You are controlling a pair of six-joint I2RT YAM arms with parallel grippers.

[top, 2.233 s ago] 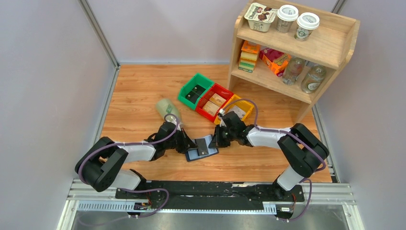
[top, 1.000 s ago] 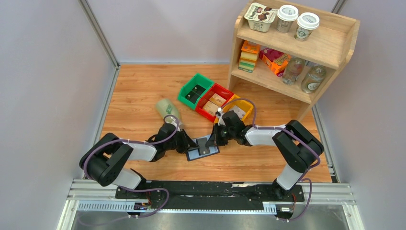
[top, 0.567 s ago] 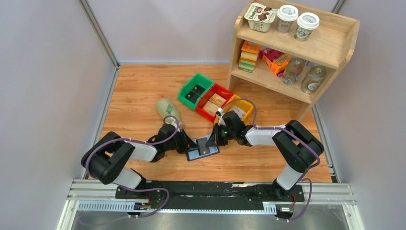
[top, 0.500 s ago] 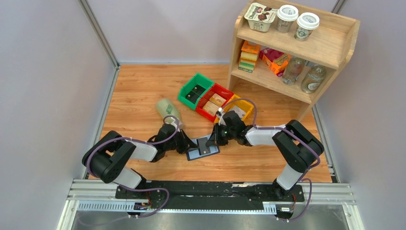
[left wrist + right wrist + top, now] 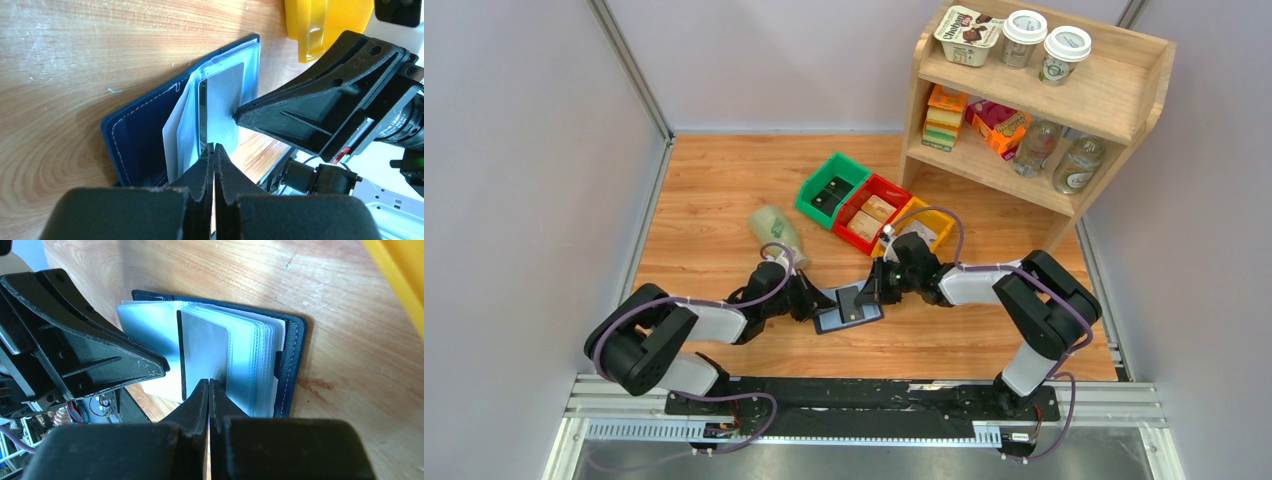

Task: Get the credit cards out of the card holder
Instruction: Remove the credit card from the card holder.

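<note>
- Left pincer (image 5: 214,150) is pressing its matte black jaws fully together at the near edge of the glossy clear sleeves (image 5: 192,130); whether it is nipping one is unclear.
- Right pincer (image 5: 209,385) is holding its jaws shut likewise, opposite.
- Card holder (image 5: 135,135), stitched navy, is lying open on the wood-grain bench (image 5: 75,60), with a flat grey credit card (image 5: 225,105) sitting in a sleeve.
- Yellow plastic bin (image 5: 320,20) is standing beyond.

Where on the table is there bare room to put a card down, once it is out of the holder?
Bare wood lies in the far-left corner, behind the bottle, and along the near edge, right of the card holder. Crowded: around the holder and at the bins behind it.
</note>
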